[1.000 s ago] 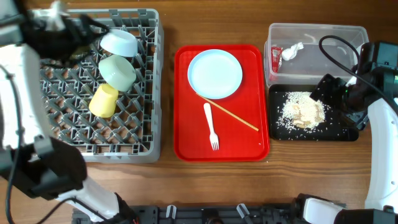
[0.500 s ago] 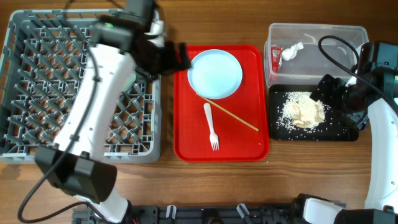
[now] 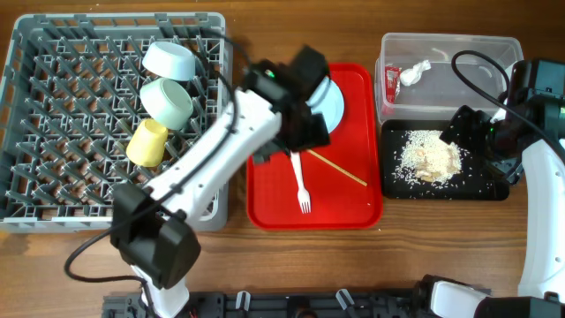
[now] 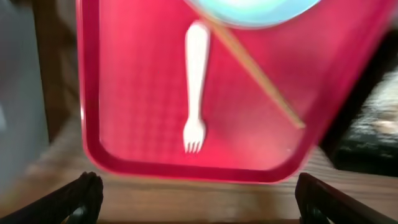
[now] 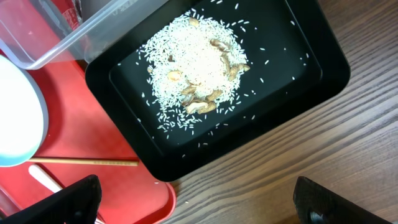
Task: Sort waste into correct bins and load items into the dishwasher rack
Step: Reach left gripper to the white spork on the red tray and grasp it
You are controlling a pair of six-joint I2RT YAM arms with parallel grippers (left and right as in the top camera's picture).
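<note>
My left gripper (image 3: 307,137) hangs open and empty over the red tray (image 3: 265,190), partly covering the light-blue plate (image 3: 335,104). In the left wrist view its gripper (image 4: 199,200) frames the white fork (image 4: 196,81) and the chopsticks (image 4: 261,74), with the plate (image 4: 249,7) at the top. The dishwasher rack (image 3: 62,177) holds a white bowl (image 3: 168,60), a pale green bowl (image 3: 168,102) and a yellow-green cup (image 3: 146,143). A red wrapper (image 3: 392,84) and a napkin (image 3: 413,72) lie in the clear tub (image 3: 459,53). Rice scraps (image 3: 430,157) fill the black tray (image 3: 485,190). My right gripper (image 3: 477,132) stands open above it.
In the right wrist view the open gripper (image 5: 199,202) is above the black tray, just past the red tray's corner (image 5: 155,199). Loose rice grains (image 5: 231,112) lie in the black tray. A black cable (image 3: 481,75) loops over the tub.
My left arm swung right from the far side of the rack, across its edge, to above the red tray. The right arm has not moved.
</note>
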